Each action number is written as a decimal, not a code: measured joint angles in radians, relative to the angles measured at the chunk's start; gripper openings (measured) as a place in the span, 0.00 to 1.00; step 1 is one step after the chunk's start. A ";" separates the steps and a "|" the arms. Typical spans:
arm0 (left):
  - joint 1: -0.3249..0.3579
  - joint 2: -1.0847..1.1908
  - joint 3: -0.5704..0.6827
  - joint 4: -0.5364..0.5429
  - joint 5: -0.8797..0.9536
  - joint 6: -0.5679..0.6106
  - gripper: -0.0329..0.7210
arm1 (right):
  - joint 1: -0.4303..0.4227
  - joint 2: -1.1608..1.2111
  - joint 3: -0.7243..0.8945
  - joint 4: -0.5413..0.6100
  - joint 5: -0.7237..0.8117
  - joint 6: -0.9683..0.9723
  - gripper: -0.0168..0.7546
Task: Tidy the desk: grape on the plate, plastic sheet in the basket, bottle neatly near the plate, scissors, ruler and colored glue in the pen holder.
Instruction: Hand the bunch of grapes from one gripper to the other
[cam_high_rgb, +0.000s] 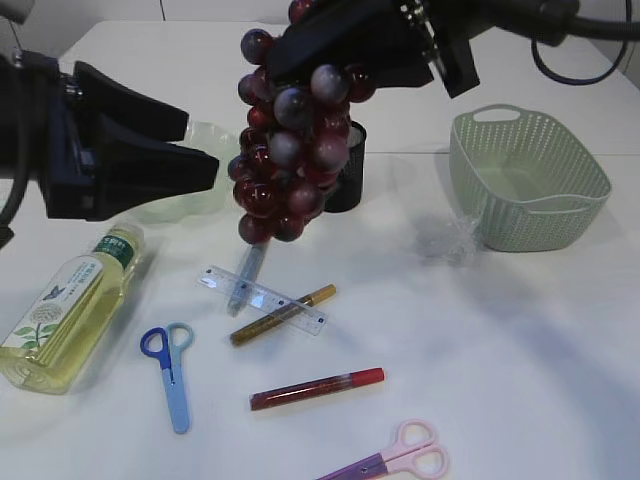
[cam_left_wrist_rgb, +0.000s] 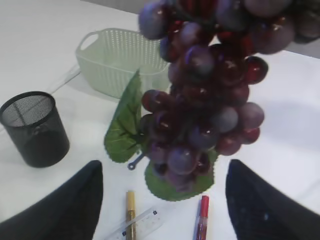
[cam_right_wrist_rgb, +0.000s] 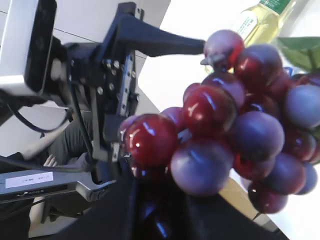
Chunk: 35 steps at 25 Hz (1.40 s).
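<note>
Exterior view: the right gripper (cam_high_rgb: 345, 50) holds the grape bunch (cam_high_rgb: 285, 150) by its top, hanging above the table between the pen holder (cam_high_rgb: 350, 170) and the pale green plate (cam_high_rgb: 190, 190). Left wrist view: the left gripper (cam_left_wrist_rgb: 160, 200) stands open and empty below the bunch. Right wrist view: grapes fill the middle and right of the frame. Step in hand: grape to plate. Next: close the left gripper on the bunch, then open the right.

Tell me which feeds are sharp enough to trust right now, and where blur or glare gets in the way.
Exterior view: mostly sharp, soft shadows on the white table, though the grape bunch hides part of the pen holder. Left wrist view: the grapes close up are soft, the basket slightly washed out. Right wrist view: grapes fill the middle and right of the frame with bright highlights; the background is tilted and blurry.
</note>
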 joint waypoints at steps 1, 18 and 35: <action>-0.019 0.002 0.000 -0.014 -0.008 0.013 0.78 | 0.000 0.000 0.000 0.006 0.000 0.002 0.23; -0.129 0.063 0.000 -0.333 -0.076 0.188 0.79 | 0.000 0.000 0.000 0.055 0.000 0.010 0.23; -0.213 0.189 -0.111 -0.350 -0.050 0.214 0.79 | 0.000 0.000 0.000 0.081 0.000 0.010 0.23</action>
